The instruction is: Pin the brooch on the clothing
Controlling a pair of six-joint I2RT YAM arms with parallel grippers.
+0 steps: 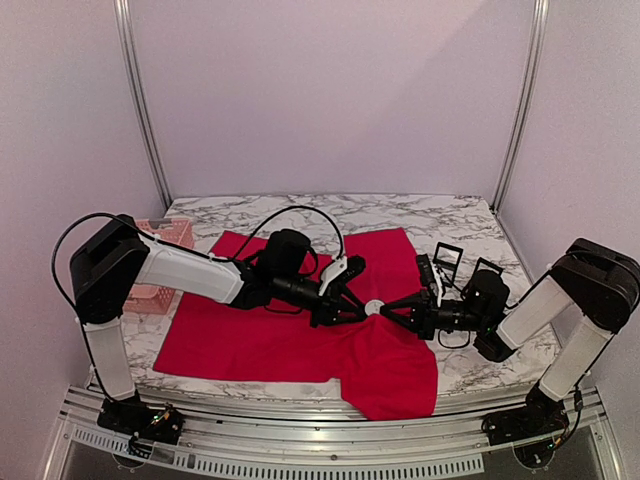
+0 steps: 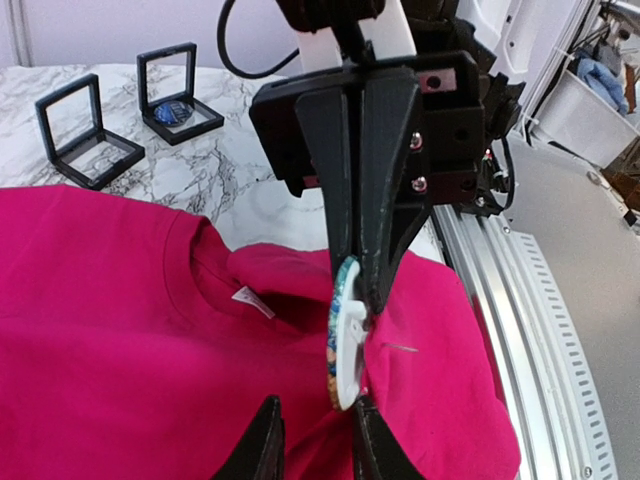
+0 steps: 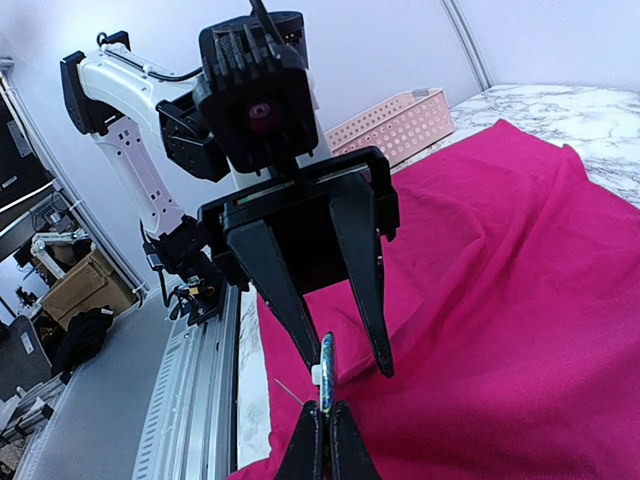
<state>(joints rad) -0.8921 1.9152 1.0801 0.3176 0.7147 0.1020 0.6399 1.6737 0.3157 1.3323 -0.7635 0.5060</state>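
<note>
Top external view: the left hand and the right hand are facing each other fingertip to fingertip over the red clothing, which is lying spread on the marble worktop. The brooch is sitting right between the two hands, directly ahead of each. Neither arm looks nearer to it.

Left wrist view: the right hand is pointing in from straight ahead, its fingers pressing together on the upper edge of the brooch. The disc is hanging on edge with its white back turned to one side. A thin pin is sticking out sideways from that back. The left hand's own fingers are standing apart, and the disc's lower edge is dipping between them, closer to one finger. Whether it touches, I cannot tell. The clothing's collar and white label are lying below and beyond.

Right wrist view: the right hand's fingers are clamping the brooch edge-on, while the left hand's fingers are straddling it from ahead, spread apart. In my judgement, the pin has to go into the fabric lifted up between the hands.
</note>
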